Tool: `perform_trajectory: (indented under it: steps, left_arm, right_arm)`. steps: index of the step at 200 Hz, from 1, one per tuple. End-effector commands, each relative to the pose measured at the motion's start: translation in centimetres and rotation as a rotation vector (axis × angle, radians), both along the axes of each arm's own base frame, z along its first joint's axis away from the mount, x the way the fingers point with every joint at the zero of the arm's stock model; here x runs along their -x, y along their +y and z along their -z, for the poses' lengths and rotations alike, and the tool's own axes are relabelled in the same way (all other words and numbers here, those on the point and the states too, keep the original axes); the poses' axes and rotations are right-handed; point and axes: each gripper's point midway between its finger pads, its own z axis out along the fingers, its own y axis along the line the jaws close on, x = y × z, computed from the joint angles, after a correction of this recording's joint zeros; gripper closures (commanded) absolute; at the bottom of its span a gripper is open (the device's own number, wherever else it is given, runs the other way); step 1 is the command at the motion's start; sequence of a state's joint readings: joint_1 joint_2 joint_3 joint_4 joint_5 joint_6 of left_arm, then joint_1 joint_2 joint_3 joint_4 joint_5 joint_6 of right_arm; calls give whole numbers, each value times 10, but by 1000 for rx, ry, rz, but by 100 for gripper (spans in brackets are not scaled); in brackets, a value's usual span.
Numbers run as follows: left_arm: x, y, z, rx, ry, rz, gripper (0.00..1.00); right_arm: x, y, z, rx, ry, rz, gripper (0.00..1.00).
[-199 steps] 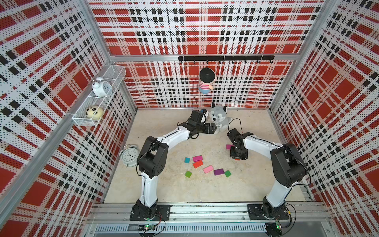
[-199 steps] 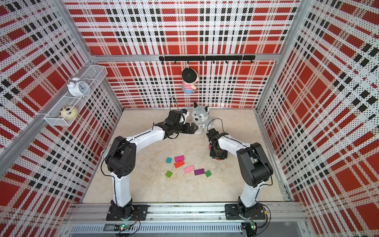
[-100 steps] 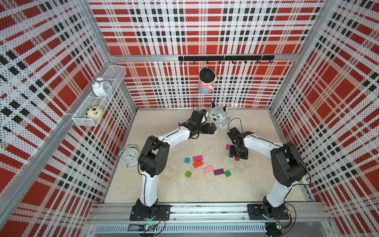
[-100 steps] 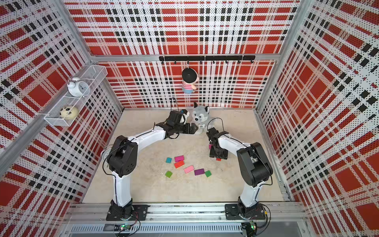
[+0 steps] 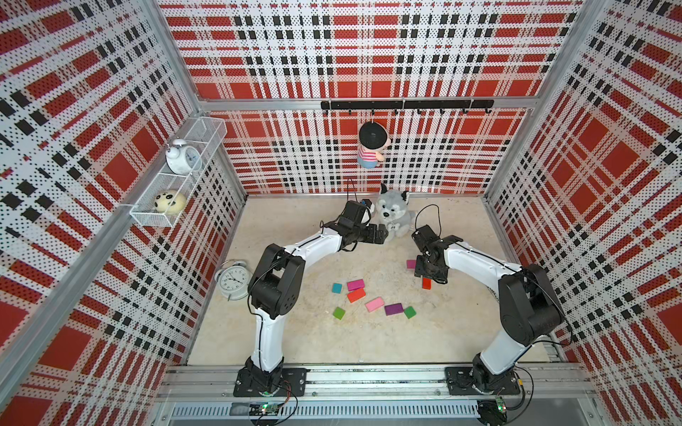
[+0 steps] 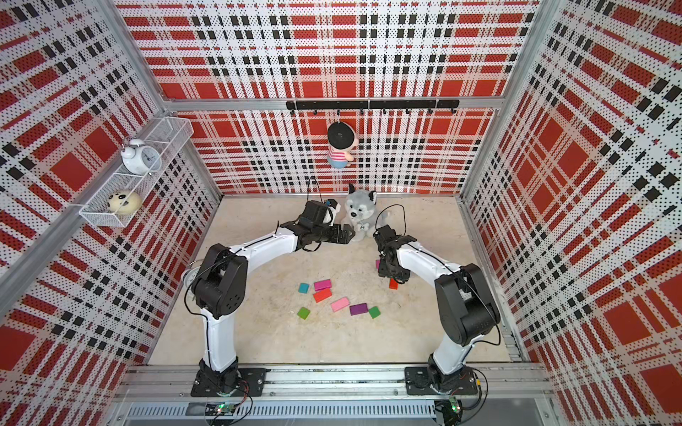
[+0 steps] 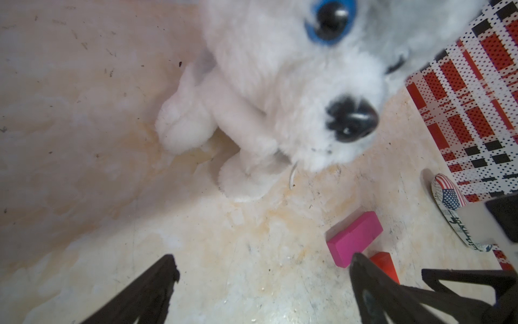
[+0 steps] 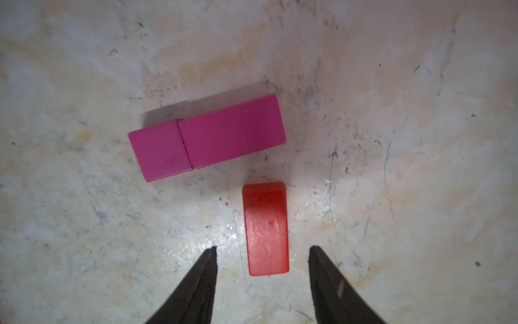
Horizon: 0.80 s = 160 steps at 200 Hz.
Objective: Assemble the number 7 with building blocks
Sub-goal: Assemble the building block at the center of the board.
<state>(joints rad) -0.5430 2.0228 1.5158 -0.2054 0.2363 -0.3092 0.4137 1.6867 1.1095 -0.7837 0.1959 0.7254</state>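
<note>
Since a second ago the right gripper (image 8: 262, 247) has let go. Its jaws, shut then, now stand apart on either side of the red block (image 8: 265, 228) without touching it, and the block lies flat on the counter (image 8: 392, 168). The right arm has also risen a little and drawn back, while the left arm has hardly shifted in the top views.

Straight ahead of the right gripper, the red block points its long axis away from the gripper, with its near end between the jaws. Beyond its far end, across a narrow gap, a magenta bar lies crosswise: a magenta rectangle (image 8: 232, 130) and a magenta square (image 8: 159, 151) butted end to end. The red block sits below the rectangle's outer end, so the three read as the top of a 7 and the start of its stem.

The left gripper (image 7: 262, 256) is spread wide and empty, close to the plush dog (image 5: 393, 214).

Seven blocks lie loose, from the right gripper toward the robot's base and the left arm's side:
- loose magenta rectangle (image 5: 355, 284)
- loose red rectangle (image 5: 356, 295)
- pink rectangle (image 5: 374, 304)
- purple rectangle (image 5: 393, 309)
- teal square (image 5: 336, 288)
- green square (image 5: 338, 313)
- second green square (image 5: 409, 312)

With the three placed, that makes ten: six rectangles and four squares. The purple rectangle and the second green square look nearest the right gripper, so that arm seems better placed to fetch the next stem piece. That piece would go in line with the red block, at its near end.
</note>
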Motion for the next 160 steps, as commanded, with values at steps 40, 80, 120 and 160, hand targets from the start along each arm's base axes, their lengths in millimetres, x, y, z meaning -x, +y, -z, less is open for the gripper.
perform_trajectory:
  steps: [40, 80, 120, 160]
  left_arm:
    - [-3, -11, 4, 3, -2, 44, 2]
    - [-5, -15, 6, 7, 2, 45, 2]
    - [-7, -18, 7, 13, 5, 44, 2]
    - [-7, -22, 8, 17, 8, 48, 2]
  right_arm:
    - [-5, 6, 21, -36, 30, -40, 48]
    - [1, 1, 33, -46, 61, -29, 53]
    - [1, -2, 36, -45, 73, -35, 54]
    - [-1, 0, 37, -59, 73, -47, 58]
